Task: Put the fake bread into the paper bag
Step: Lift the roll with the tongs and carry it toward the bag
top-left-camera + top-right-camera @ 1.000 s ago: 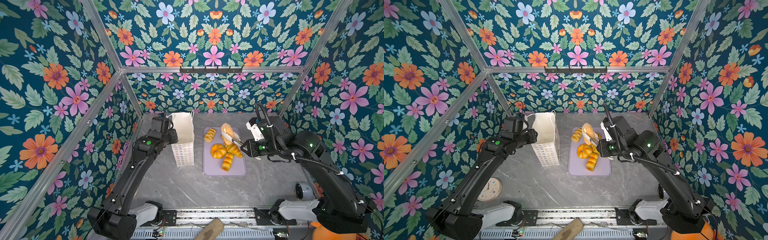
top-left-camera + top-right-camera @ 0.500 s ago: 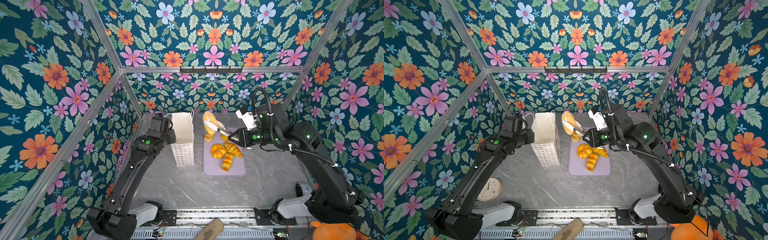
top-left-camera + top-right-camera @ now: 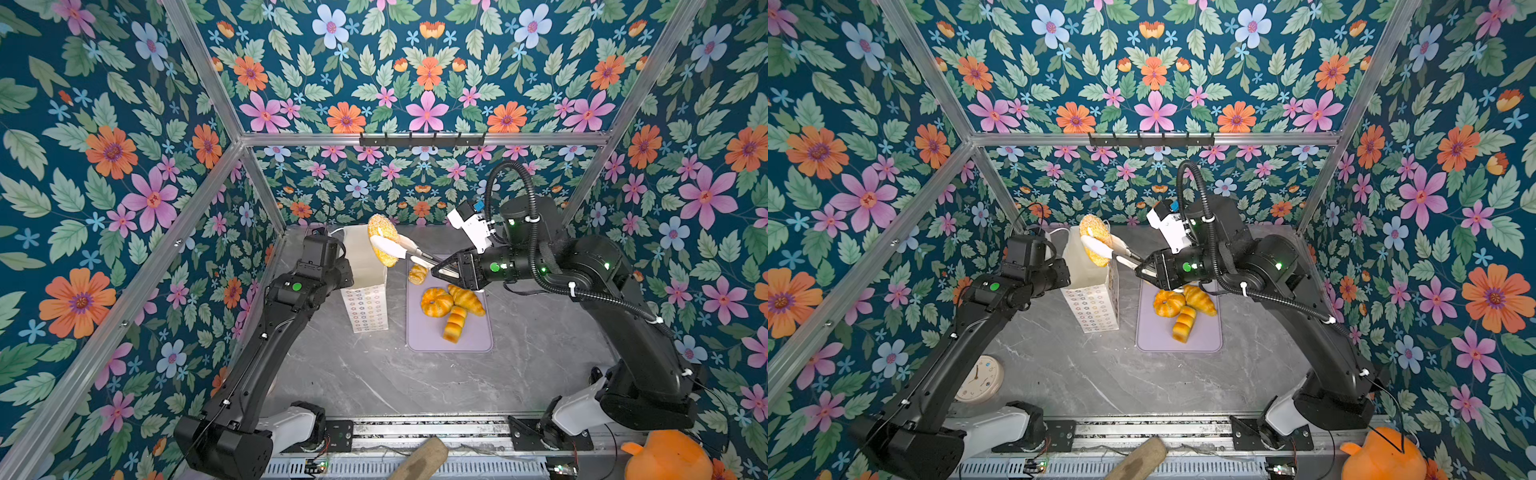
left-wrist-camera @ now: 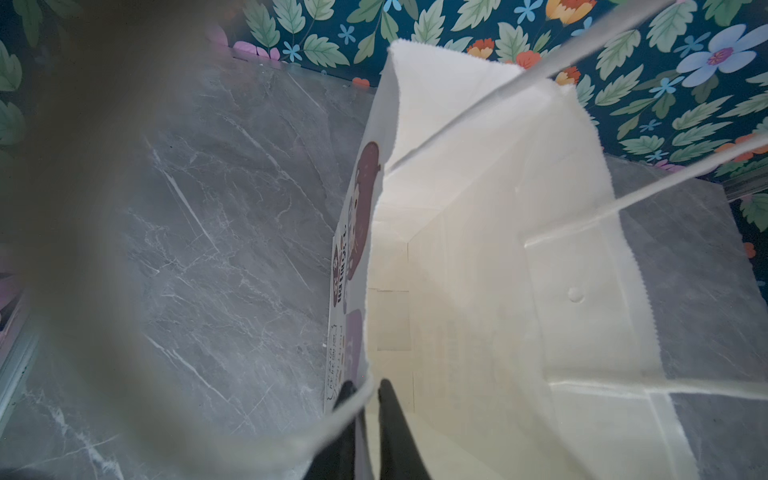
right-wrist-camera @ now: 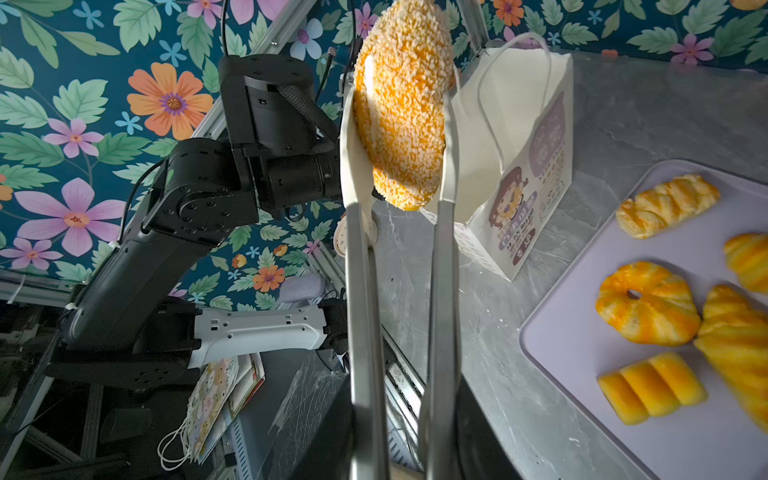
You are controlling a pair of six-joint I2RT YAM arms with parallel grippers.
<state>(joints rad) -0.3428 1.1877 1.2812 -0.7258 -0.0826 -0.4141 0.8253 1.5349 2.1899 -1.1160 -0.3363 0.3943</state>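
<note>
One table (image 3: 540, 374): grey marble; its near left part is hidden under the left arm in a top view.
Two arms: the left arm (image 3: 274, 340) covers its own jaws in both top views. The right arm (image 3: 602, 270) reaches left across the tray's far end.
One paper bag (image 3: 365, 307): upright at the far left of the table, mouth open, its left side hidden behind the left arm.
Left jaws: seen only from the left wrist, where two dark fingertips (image 4: 388, 403) are closed on the bag's rim. A pale blurred band (image 4: 70, 270) close to the lens covers part of that view.
One tray (image 3: 469, 338): lilac, just right of the bag.
One plush toy (image 3: 665, 457): orange, at the near right corner, cut off by the frame.
One pair of tongs (image 5: 360, 291): metal with white tips, handles clamped in the closed right jaws.
One clock (image 3: 978, 379): near left, partly behind the left arm.
Six pieces of fake bread: the seeded roll (image 3: 382, 245) is pinched in the tongs' tips, in the air at the bag's mouth by its right rim, not down inside.
Five on the tray: braided piece (image 5: 667, 205), ring bun (image 5: 646, 303), segmented loaf (image 5: 650, 388), croissant (image 5: 739, 345), and a second croissant (image 5: 748, 262) cut off at the picture's edge and hidden under the right arm in both top views.
</note>
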